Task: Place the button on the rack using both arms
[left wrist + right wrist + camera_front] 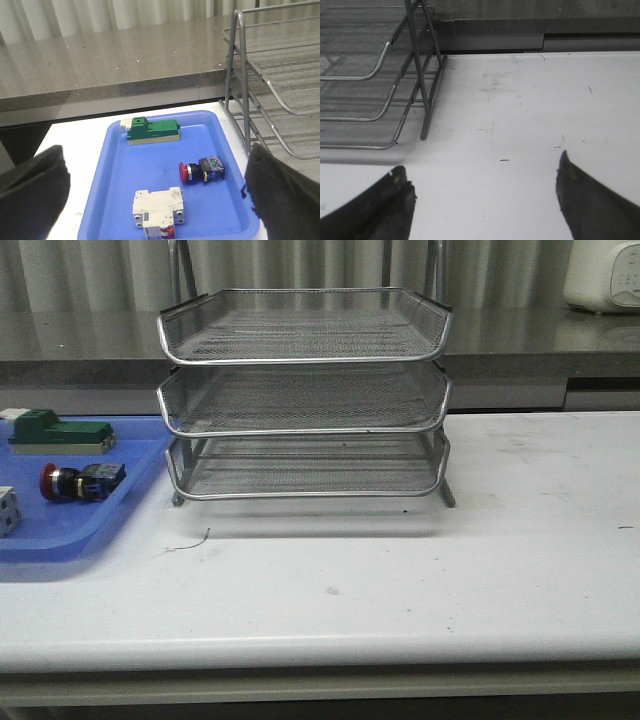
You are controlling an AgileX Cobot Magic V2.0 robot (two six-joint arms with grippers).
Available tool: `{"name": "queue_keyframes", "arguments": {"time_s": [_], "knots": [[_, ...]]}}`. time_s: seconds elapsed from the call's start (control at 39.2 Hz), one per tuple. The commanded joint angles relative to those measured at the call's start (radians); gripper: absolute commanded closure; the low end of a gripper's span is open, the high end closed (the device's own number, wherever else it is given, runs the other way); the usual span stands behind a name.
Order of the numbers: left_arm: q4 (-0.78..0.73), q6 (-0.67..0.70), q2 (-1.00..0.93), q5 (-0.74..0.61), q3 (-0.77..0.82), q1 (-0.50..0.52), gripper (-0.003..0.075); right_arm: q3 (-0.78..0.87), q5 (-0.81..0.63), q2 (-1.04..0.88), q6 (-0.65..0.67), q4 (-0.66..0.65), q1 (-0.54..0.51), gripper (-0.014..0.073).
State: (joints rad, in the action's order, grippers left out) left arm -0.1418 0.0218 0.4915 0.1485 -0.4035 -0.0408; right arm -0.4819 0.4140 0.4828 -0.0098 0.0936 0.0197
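button (201, 170) lies on side in blue tray (115, 165), beside rack (305, 390) on table (400, 580). left claw (155, 200) spread wide, empty, facing button for pickup. right claw (485, 200) spread, empty, near rack.

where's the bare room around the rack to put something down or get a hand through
Open table lies right of the rack and along the front edge before it. All three rack tiers look empty. The blue tray on the left has open room: the green-and-beige block, the button and a white breaker leave wide gaps, and the tray nearly meets the rack's left post.
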Motion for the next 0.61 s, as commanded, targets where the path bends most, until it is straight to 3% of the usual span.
{"name": "queue_keyframes", "arguments": {"time_s": [0.0,0.33,0.51,0.59], "knots": [[0.009,0.003,0.009,-0.077,-0.038,-0.006,0.0041,-0.038,-0.112,0.034,-0.003,0.026,-0.006,-0.0008],[0.009,0.003,0.009,-0.082,-0.038,-0.006,0.0041,-0.156,-0.12,0.429,-0.003,0.225,0.008,-0.0008],[0.009,0.003,0.009,-0.092,-0.038,-0.006,0.0041,-0.272,-0.12,0.692,-0.066,0.358,0.079,-0.0003],[0.009,0.003,0.009,-0.092,-0.038,-0.006,0.0041,-0.319,-0.124,0.785,-0.118,0.441,0.122,0.0046]]}}
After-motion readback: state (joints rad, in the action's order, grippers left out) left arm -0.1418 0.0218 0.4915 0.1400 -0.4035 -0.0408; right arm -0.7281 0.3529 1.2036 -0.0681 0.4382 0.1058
